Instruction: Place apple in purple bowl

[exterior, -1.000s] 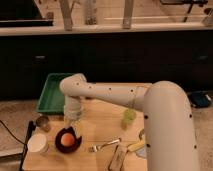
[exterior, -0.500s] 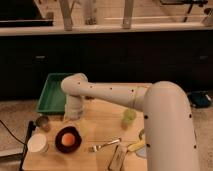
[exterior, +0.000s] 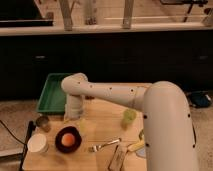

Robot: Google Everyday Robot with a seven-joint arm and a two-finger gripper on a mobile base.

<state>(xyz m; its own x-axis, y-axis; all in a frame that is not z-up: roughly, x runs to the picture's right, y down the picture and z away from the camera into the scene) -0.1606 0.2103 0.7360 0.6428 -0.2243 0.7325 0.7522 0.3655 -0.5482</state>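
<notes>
The apple (exterior: 68, 140), small, round and orange-red, lies inside the dark purple bowl (exterior: 68, 149) near the front left of the wooden table. My gripper (exterior: 74, 116) hangs from the white arm's wrist just behind and above the bowl, apart from the apple. It holds nothing that I can see. The arm runs from the lower right across the table to the wrist.
A white cup (exterior: 38, 143) stands left of the bowl, with a small metal cup (exterior: 43, 122) behind it. A green tray (exterior: 54, 94) sits at the back left. A light green cup (exterior: 129, 117), a fork (exterior: 105, 145) and a yellow item (exterior: 136, 146) lie to the right.
My gripper has opened wider. The apple stays lying in the bowl.
</notes>
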